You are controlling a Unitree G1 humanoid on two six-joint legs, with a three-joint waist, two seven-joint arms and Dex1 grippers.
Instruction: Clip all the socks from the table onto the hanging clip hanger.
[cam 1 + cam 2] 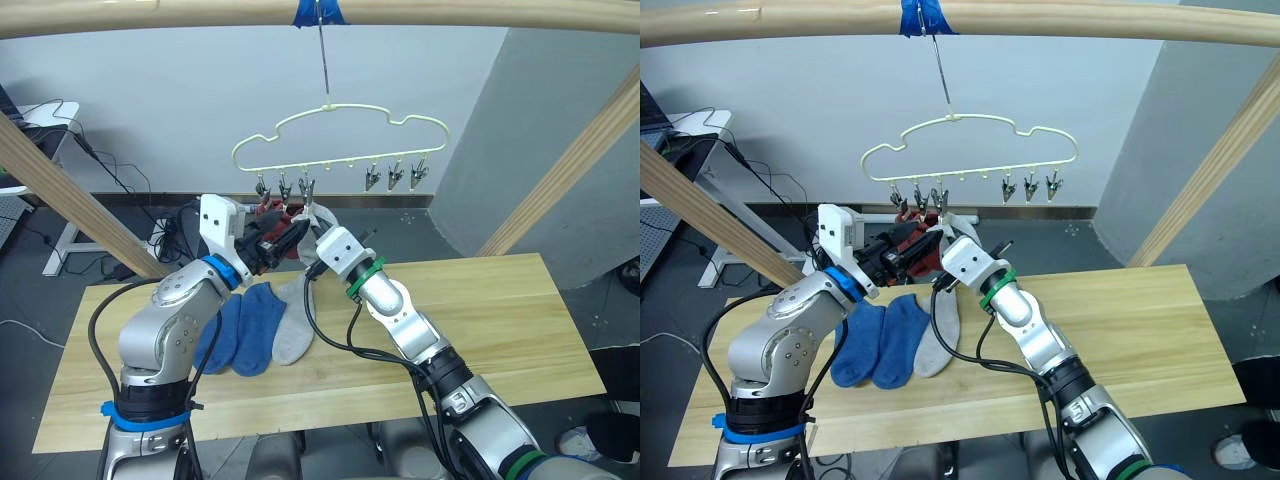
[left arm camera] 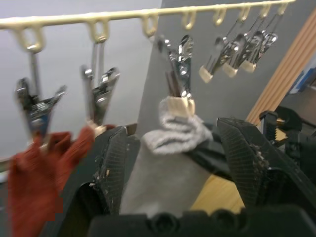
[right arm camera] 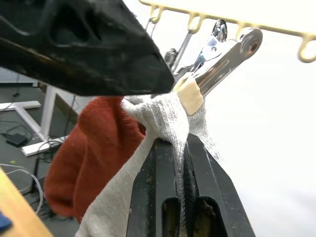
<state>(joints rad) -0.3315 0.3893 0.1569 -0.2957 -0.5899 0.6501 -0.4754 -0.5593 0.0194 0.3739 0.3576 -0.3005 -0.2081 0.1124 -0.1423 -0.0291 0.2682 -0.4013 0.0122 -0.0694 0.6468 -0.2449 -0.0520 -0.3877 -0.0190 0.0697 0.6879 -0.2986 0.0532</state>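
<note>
Three socks (image 1: 258,328) on the pale plank table (image 1: 480,330), grey floor (image 1: 40,300) beyond.

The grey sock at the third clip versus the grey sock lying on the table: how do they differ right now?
The grey sock at the clip is lifted up at the clip hanger, its cuff bunched in the third clip's tip, with the right gripper shut on it. The grey sock on the table lies flat beside two blue socks, untouched. Both are light grey knit.
</note>
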